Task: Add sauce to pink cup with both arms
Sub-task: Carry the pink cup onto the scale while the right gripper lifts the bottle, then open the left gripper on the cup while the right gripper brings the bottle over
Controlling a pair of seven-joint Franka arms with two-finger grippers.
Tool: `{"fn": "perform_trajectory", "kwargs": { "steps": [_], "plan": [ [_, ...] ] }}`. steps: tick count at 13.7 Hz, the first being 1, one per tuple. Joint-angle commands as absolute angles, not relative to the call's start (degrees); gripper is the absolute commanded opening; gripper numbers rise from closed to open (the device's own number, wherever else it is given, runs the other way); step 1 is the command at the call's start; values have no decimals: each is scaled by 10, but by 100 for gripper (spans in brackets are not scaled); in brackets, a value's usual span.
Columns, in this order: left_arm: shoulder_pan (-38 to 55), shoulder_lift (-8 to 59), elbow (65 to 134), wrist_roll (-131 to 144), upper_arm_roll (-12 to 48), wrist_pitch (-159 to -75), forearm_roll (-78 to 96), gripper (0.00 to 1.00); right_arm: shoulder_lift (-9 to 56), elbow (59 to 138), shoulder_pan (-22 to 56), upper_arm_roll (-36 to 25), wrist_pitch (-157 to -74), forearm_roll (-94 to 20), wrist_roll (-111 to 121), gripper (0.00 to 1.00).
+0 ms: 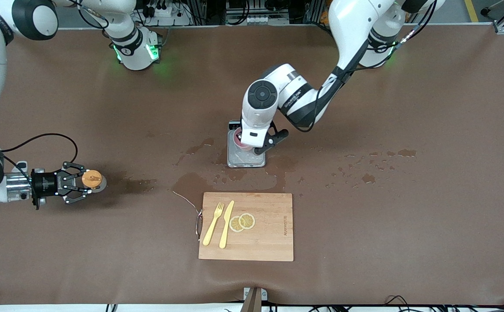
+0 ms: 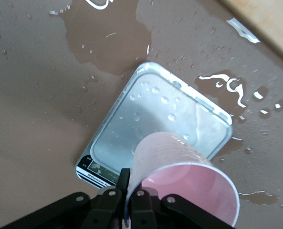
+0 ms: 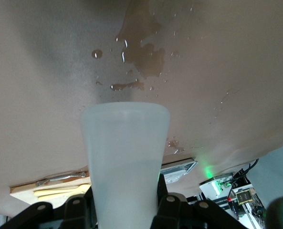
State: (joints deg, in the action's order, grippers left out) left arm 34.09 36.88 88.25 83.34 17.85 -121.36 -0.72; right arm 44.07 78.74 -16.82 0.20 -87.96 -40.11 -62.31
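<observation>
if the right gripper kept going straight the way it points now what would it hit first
Probably nothing soon. The right gripper, its jaws part open around the sauce bottle, points along the table toward the left arm's end. That line passes between the scale and the cutting board, though height is unclear.

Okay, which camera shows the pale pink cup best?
The left wrist view: the pale pink round cup is at its lower middle, rim pinched by the left gripper, above the steel scale. Front shows a sliver; right wrist none.
</observation>
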Motion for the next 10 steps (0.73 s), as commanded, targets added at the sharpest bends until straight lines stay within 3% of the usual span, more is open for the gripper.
{"fn": "perform_trajectory", "kwargs": {
  "steps": [1, 6, 7, 8, 9, 10],
  "plan": [
    [354, 387, 864, 856, 172, -1215, -30, 0, 419, 781, -142, -4, -878, -374, -666, 46],
    [355, 400, 864, 875, 170, -1238, -57, 0, 400, 773, -111, -3, -889, -324, -704, 46],
    [354, 400, 863, 871, 170, -1238, -57, 11, 391, 778, -98, -2, -908, -302, -721, 46],
    [354, 400, 863, 868, 170, -1238, -57, 63, 383, 780, -86, -2, -915, -290, -743, 46],
    [355, 400, 863, 864, 170, -1238, -61, 100, 381, 780, -72, -2, -915, -283, -760, 46],
    [354, 399, 862, 863, 170, -1238, -68, 100, 380, 780, -62, -3, -916, -275, -776, 46]
  ]
}}
